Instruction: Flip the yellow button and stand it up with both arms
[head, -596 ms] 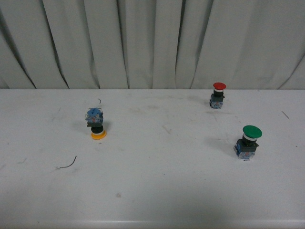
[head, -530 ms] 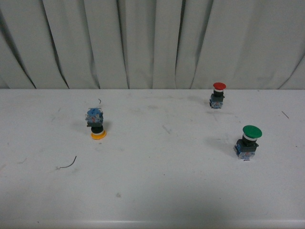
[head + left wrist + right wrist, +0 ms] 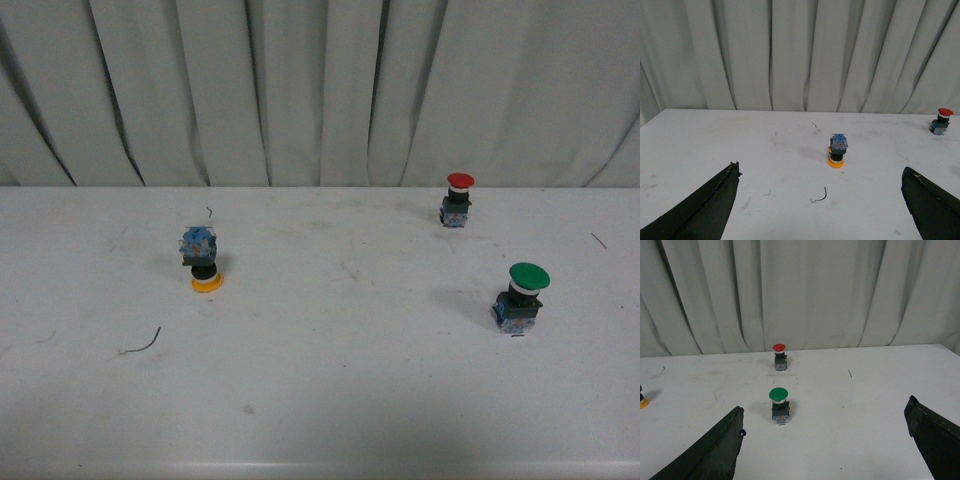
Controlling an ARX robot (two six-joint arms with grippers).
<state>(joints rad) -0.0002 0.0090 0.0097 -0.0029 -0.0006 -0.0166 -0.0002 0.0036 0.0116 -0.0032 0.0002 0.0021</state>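
Pale grey pleated curtain [image 3: 320, 90] hangs behind a scuffed white tabletop [image 3: 330, 380]. Neither arm shows in the front view. Each wrist camera frames its own pair of black fingers spread wide and holding nothing: the left gripper [image 3: 821, 169] faces the task's piece, and the right gripper [image 3: 825, 405] faces the other two. Both hang well apart from every object.

On the robot's right, the green-capped push-button on its dark contact block [image 3: 523, 295] stands upright. So does the smaller red-capped push-button [image 3: 458, 199] behind it, near the curtain.

On the left half of the table, apart from both, the small yellow-orange-capped push-button with black collar and blue-grey contact block [image 3: 203, 258] sits inverted, cap on the table and block uppermost. A thin curl of dark wire [image 3: 140, 345] lies nearer the front edge.

The job looks unstarted, at the approach step. The next move likely calls for the left gripper to close in on the button, with the right crossing over to help turn it.
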